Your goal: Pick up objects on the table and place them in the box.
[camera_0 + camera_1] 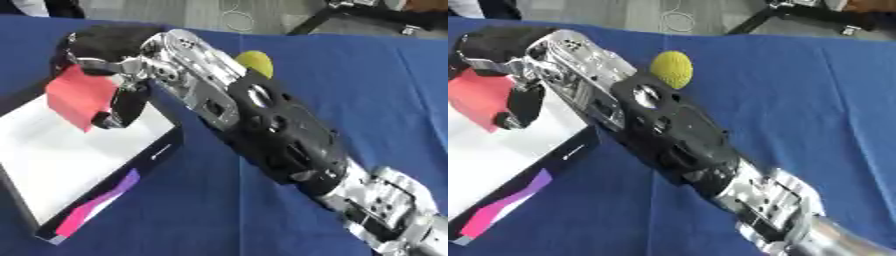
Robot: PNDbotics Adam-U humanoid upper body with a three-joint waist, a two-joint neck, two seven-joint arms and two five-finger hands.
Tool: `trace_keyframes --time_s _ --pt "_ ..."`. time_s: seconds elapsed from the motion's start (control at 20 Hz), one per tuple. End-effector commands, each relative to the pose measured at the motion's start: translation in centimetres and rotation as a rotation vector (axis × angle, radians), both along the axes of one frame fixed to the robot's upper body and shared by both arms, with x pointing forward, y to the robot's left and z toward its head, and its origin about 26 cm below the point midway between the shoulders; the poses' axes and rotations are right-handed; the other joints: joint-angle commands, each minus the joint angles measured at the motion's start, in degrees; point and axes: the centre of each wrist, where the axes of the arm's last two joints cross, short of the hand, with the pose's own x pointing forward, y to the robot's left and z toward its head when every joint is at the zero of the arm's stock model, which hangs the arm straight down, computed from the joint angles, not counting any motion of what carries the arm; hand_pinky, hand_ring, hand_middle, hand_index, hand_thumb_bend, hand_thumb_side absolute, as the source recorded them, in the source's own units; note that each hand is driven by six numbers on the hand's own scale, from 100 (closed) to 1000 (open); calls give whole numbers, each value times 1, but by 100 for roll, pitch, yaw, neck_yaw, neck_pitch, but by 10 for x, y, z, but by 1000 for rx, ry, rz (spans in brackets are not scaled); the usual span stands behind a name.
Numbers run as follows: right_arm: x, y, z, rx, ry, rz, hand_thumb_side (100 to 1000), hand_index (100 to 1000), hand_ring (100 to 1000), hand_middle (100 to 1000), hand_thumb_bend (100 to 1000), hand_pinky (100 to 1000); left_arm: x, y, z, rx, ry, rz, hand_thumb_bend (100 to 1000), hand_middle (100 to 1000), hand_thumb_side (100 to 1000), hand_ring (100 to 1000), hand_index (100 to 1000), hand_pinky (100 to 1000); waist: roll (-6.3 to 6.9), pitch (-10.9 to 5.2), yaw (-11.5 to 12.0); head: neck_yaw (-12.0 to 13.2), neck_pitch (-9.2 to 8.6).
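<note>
My right arm reaches diagonally from the lower right to the upper left. Its hand (109, 55) is over the far end of the box (52, 170), fingers curled down around a red block (79, 95) that hangs tilted above the box's white inside. A yellow ball (672, 68) lies on the blue cloth just behind the forearm, partly hidden by it in the left eye view. My left hand does not show in either view.
The box is shallow with black walls and a pink and purple mark on its near side (96, 205). Blue cloth (376, 100) covers the table. Beyond the far edge are floor, a cable and a black stand (350, 15).
</note>
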Motion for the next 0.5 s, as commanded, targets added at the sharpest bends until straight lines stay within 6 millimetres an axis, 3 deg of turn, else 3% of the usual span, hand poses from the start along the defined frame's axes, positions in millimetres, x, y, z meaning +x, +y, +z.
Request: trace_keyframes --time_s 0.05,0.25,0.5 --pt "-3 1 9 -41 -34 24 450 901 956 861 223 947 1 2 10 10 -24 1 694 761 635 792 875 811 -27 -46 17 -63 -68" --pt "-3 -2 13 -65 -66 52 589 929 988 888 270 968 1 2 9 6 -21 2 693 759 632 791 875 811 -33 -38 13 -132 -35" --pt "-2 -5 16 -64 -94 69 626 945 1000 899 301 986 1 4 8 0 -17 10 694 758 628 791 876 811 -43 -34 -1 -240 20"
